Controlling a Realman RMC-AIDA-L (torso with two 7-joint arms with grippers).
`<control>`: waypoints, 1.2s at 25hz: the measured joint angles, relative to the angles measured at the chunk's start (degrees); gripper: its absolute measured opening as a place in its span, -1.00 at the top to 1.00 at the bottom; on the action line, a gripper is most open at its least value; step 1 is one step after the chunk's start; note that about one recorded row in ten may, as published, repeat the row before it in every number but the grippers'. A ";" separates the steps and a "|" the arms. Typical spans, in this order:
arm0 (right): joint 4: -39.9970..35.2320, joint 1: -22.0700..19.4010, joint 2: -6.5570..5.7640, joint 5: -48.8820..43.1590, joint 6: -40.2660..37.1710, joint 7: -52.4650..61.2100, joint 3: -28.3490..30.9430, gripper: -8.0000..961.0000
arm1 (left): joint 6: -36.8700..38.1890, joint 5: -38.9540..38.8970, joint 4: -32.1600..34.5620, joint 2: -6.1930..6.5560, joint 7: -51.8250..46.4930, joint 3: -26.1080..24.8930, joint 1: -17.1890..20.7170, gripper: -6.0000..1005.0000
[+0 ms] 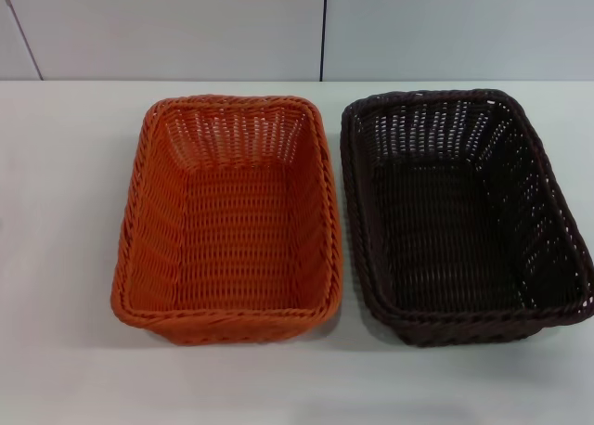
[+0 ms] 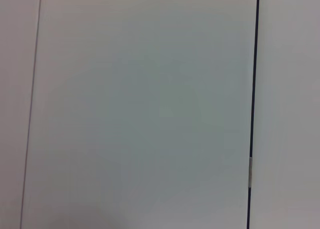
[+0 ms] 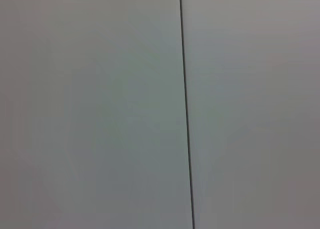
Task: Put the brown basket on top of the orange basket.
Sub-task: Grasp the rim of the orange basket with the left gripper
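- The orange basket (image 1: 227,216) is seen standing upright on the white table (image 1: 56,258), on the robot's left side of the head view.
- The brown basket (image 1: 464,212) is set upright on the same table, on the robot's right, just beside the orange basket; their long rims run nearly side by side with a narrow gap between them.
- Both baskets are seen to be hollow, with woven floors and braided rims exposed.
- A pale panelled wall (image 1: 186,26) is seen behind the table, with dark vertical seams.
- Neither gripper is shown in the head view, so the state of the fingers cannot be told.
- Only wall panels (image 2: 150,114) and a dark seam (image 3: 185,114) are shown by the left and right wrist views.
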 joint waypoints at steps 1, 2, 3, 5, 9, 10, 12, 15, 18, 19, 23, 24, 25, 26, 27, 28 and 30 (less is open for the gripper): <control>0.00 0.06 -0.02 0.00 -0.03 0.00 0.00 -0.46 | 0.01 0.00 0.00 0.00 0.00 0.00 0.00 -0.56; 0.03 0.13 -0.06 0.00 -0.21 0.00 0.00 -0.46 | 0.01 0.00 -0.02 0.00 0.00 0.00 -0.01 -0.56; 0.03 0.13 -0.06 0.00 -0.21 0.00 0.00 -0.46 | 0.01 0.00 -0.04 0.00 0.00 0.00 -0.04 -0.56; 0.05 0.18 -0.09 0.00 -0.34 0.00 0.00 -0.46 | 0.01 0.00 -0.08 0.00 0.00 0.00 -0.17 -0.56; 0.07 0.24 -0.08 0.00 -0.42 0.00 0.00 -0.46 | -0.64 0.00 -0.76 0.05 0.01 0.11 -0.34 -0.56; 0.07 0.25 -0.09 0.00 -0.43 0.00 0.00 -0.46 | -1.36 0.00 -1.33 0.16 0.06 0.25 -0.34 -0.56; 0.04 0.25 -0.14 0.00 -0.44 0.00 0.00 -0.46 | -5.33 0.61 -4.32 0.97 0.55 0.56 0.04 -0.56; -0.06 0.36 -0.23 0.00 -0.50 0.03 0.00 -0.46 | -14.65 3.56 -13.09 3.60 0.94 0.36 1.59 -0.56; -0.11 0.64 -0.28 0.00 -0.75 0.05 0.01 -0.46 | -32.91 7.32 -27.89 7.77 0.99 -0.99 4.25 -0.56; -0.13 0.69 -0.27 0.00 -0.88 0.05 0.00 -0.46 | -38.85 8.44 -32.56 8.66 1.02 -1.91 4.97 -0.56; -0.29 0.78 -0.27 0.00 -1.73 0.10 0.00 -0.46 | -60.86 13.49 -51.22 9.85 1.29 -7.36 8.06 -0.56; -0.36 0.79 -0.27 0.00 -1.88 0.12 0.01 -0.46 | -66.79 14.80 -56.49 9.64 1.66 -8.85 8.85 -0.56; -0.43 0.78 -0.27 0.00 -2.03 0.13 0.02 -0.46 | -72.41 15.69 -60.74 9.42 2.41 -9.99 9.31 -0.56; -0.44 0.79 -0.28 0.00 -2.10 0.13 0.04 -0.46 | -79.75 16.53 -66.22 9.02 3.76 -11.21 9.76 -0.56; -0.44 0.79 -0.30 0.00 -2.17 0.14 0.07 -0.46 | -86.06 16.68 -70.13 8.34 5.84 -12.42 9.86 -0.56; -0.44 0.78 -0.30 0.01 -2.30 0.14 0.08 -0.46 | -91.32 16.75 -73.33 7.54 7.76 -13.58 9.83 -0.56; -0.43 0.79 -0.32 0.00 -2.66 0.15 0.09 -0.46 | -103.09 16.72 -79.21 4.53 12.65 -16.82 9.07 -0.56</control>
